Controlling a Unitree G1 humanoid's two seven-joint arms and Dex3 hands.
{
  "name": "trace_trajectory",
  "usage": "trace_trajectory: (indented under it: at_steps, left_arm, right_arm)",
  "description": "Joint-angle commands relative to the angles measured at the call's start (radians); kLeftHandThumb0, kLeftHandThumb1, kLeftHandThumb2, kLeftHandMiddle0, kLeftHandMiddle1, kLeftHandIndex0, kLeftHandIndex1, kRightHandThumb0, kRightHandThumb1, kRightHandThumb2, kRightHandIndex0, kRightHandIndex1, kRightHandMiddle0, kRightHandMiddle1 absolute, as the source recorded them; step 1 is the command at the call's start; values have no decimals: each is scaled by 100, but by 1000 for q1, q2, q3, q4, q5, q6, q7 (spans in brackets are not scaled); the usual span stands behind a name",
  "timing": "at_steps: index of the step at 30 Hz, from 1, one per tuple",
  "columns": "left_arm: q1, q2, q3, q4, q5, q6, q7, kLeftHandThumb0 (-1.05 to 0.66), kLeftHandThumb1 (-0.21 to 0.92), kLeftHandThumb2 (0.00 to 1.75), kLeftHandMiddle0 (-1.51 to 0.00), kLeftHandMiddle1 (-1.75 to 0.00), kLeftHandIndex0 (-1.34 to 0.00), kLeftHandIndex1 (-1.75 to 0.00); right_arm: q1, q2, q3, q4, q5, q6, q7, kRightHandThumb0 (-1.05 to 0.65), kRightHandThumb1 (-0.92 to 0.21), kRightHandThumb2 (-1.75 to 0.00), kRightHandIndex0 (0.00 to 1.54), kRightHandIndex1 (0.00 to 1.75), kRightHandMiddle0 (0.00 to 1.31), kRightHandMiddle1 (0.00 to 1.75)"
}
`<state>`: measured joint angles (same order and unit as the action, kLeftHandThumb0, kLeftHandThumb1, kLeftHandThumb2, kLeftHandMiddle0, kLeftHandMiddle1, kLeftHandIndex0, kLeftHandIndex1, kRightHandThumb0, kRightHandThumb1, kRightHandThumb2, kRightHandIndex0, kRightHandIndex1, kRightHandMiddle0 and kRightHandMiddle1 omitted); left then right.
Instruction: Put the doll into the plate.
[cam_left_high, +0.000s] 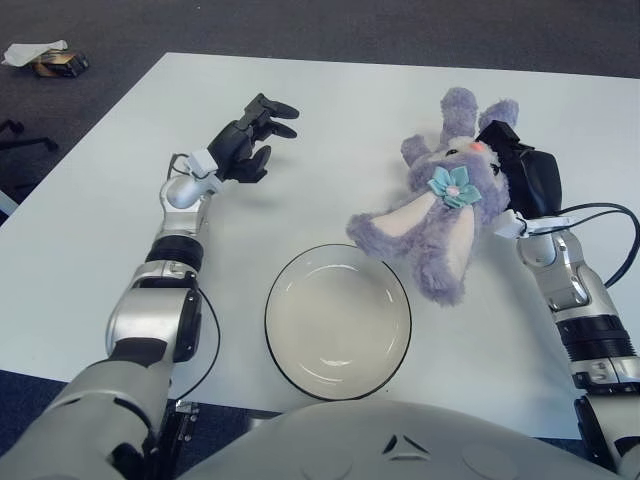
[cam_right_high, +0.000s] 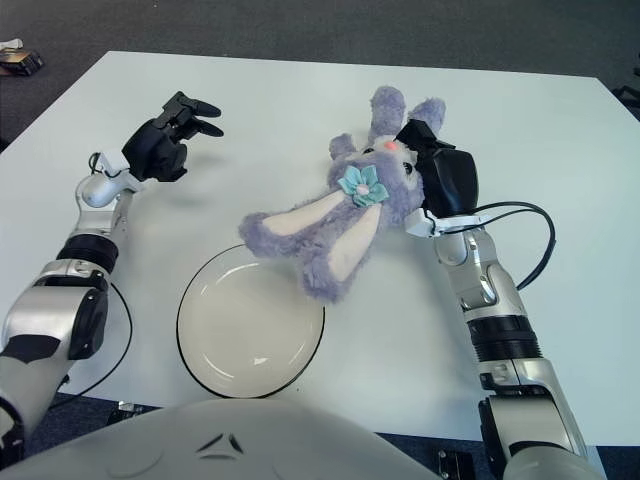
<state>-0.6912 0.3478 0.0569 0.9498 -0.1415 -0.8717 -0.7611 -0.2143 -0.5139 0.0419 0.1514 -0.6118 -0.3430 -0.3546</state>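
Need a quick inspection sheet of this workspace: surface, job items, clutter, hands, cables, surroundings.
Surface: white table, otherwise bare.
Job's things: purple bunny doll held near the plate's right rim, legs over the edge; plate holds nothing.
Clutter: nothing seen on the table.
Hands: right hand grips the doll's head; left hand raised over the table's left part, holding nothing.
Cables: black cable loops by the right forearm.
Surroundings: dark carpet; small litter far left.

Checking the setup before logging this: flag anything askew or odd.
Nothing damaged or spilled. The doll hangs tilted in the right hand, feet over the plate rim. Left hand is off to the plate's left.
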Motion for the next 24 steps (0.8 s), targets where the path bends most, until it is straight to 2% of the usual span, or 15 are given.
trace_trajectory:
  at_steps: [1,4,6,11,17,21,24]
  left_arm:
    - [-5,56,-19,-38,-6,-17,-85,-83,84,74,-8,-131,0,-126]
    - [-2,81,-33,-69,-7,1,-135,-85,82,74,-6,-131,0,-121]
    - [24,119,-57,-157,-1,48,-175,-86,81,72,-5,-131,0,-118]
    - [94,180,-102,-355,23,167,-213,-89,81,64,-1,-111,0,-103]
    - [176,242,-148,-560,73,311,-217,-90,80,60,0,-88,0,-86]
    - [219,263,-157,-632,114,335,-194,-90,79,57,0,-73,0,-74]
    - [257,283,-158,-670,153,308,-175,-92,81,50,0,-66,0,-67]
  right_arm:
    - [6,10,-14,-12,14,10,8,0,-10,-158,78,175,54,175]
    - [8,14,-17,-20,15,17,12,0,-10,-158,78,175,54,175]
    - [10,20,-22,-27,24,29,20,0,-9,-159,79,175,54,175]
    - [10,30,-34,-41,26,50,29,0,-3,-165,83,175,59,175]
    - [4,37,-44,-61,23,79,34,0,-3,-165,83,175,59,175]
    - [-1,43,-50,-70,29,94,39,0,-3,-165,83,175,59,175]
    - [-3,49,-56,-79,33,112,46,0,-3,-165,83,175,59,175]
